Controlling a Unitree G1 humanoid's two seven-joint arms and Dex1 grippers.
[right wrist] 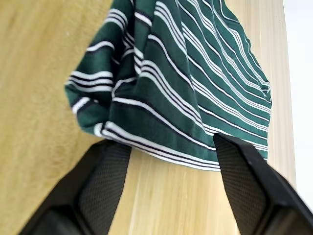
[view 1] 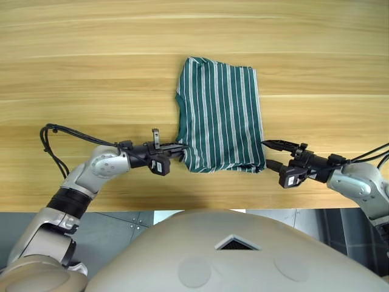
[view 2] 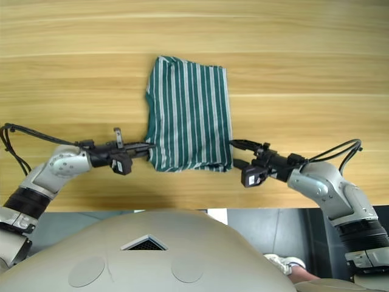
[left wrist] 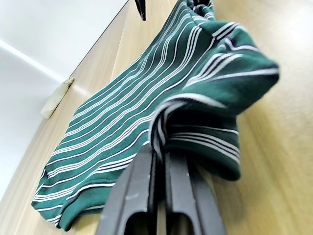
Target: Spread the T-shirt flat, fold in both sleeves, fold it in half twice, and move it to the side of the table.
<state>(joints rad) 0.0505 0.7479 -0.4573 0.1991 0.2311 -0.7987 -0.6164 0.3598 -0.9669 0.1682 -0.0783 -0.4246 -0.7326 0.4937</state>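
Pinching T-shirt [view 1: 222, 115] corner, left fingers [left wrist: 134, 196] pressed together, right fingers [right wrist: 102, 186] spread wide at its edge.

Grey tiled floor [view 1: 115, 218], plain white backdrop [left wrist: 54, 29] in the distance.

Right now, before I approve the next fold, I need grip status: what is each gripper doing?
Left gripper: shut on the T-shirt at a near corner.
Right gripper: open, at the other near corner.

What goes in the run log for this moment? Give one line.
T-shirt: folded, on wooden table | left pincer: shut on near-left corner | right pincer: open at near-right corner
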